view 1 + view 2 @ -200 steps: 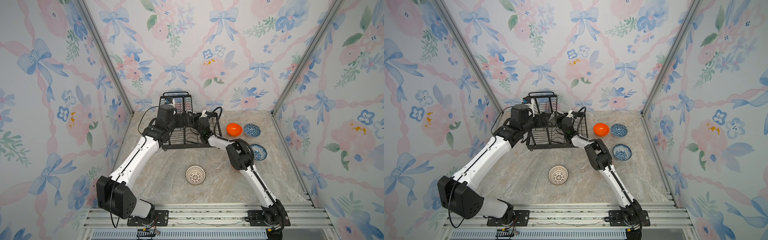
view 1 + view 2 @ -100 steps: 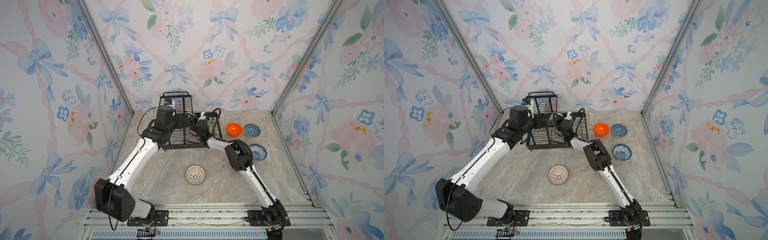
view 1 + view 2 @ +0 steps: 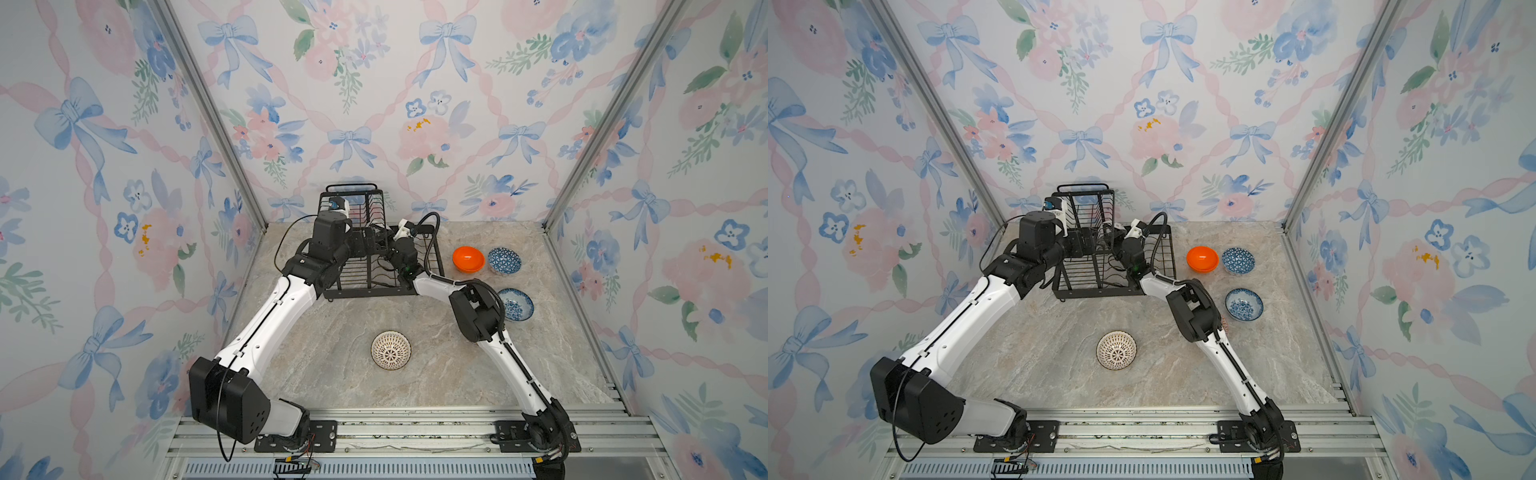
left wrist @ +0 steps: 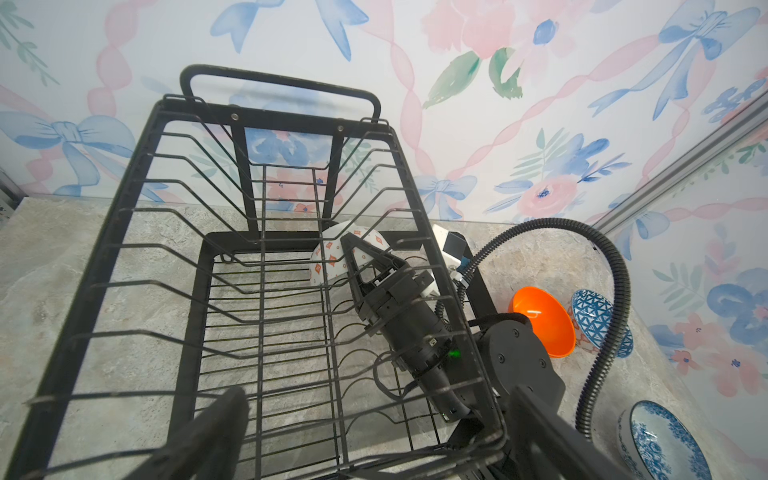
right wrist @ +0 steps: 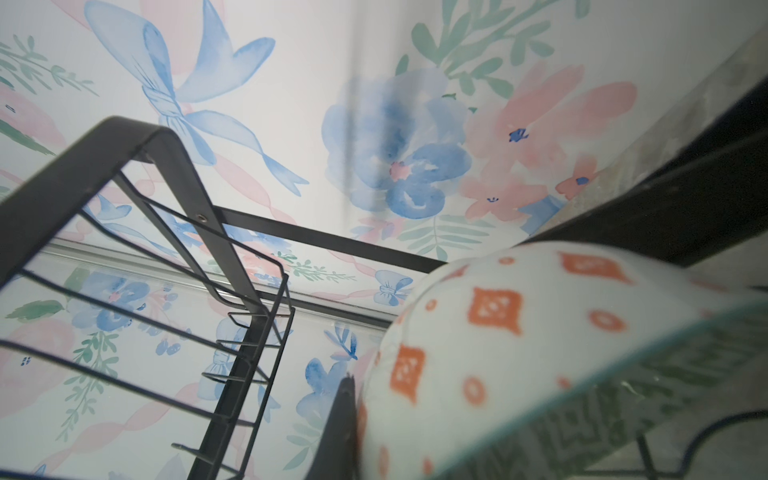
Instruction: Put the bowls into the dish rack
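We see the black two-tier wire dish rack (image 4: 286, 123) enclosing our right claw (image 4: 348, 239), that claw pinched shut on the rim of the tilted orange-and-white bowl (image 4: 332, 257) on the lower wires, our left claw (image 4: 376, 392) spread wide, empty, over the rack near it, orange bowl (image 3: 468, 258), geometric bowl (image 3: 504, 260), floral bowl (image 3: 517, 305), lattice bowl (image 3: 390, 350) outside, well apart from both claws.
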Available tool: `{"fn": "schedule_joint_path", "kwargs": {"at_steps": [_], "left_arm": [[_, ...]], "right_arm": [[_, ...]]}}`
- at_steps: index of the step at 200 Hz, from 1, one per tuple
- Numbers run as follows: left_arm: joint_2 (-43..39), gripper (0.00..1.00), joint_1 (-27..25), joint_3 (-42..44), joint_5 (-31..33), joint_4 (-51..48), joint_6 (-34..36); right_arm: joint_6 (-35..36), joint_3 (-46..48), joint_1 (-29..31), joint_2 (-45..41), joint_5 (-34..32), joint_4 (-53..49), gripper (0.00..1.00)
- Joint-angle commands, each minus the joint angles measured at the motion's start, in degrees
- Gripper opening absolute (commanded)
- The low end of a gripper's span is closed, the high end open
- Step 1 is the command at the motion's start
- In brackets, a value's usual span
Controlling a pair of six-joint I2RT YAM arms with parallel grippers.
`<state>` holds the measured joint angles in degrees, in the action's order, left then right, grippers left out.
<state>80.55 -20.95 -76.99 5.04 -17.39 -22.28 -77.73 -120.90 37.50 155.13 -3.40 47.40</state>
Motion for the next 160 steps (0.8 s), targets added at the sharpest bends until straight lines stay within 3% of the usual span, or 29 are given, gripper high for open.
{"fn": "schedule_joint_path", "kwargs": {"at_steps": [1,160], "left_arm": [[-0.94,0.98,0.46,1.05,-0.60,-1.15,0.94],[-0.74,0.98,0.38,1.58,-0.32,-1.11,1.17]], "right_arm": [[2.24,-2.29,-0.41,0.96,0.07,3.67,0.00],[1.80,2.71,-0.43,0.31,-2.26,4.91,0.00]]}}
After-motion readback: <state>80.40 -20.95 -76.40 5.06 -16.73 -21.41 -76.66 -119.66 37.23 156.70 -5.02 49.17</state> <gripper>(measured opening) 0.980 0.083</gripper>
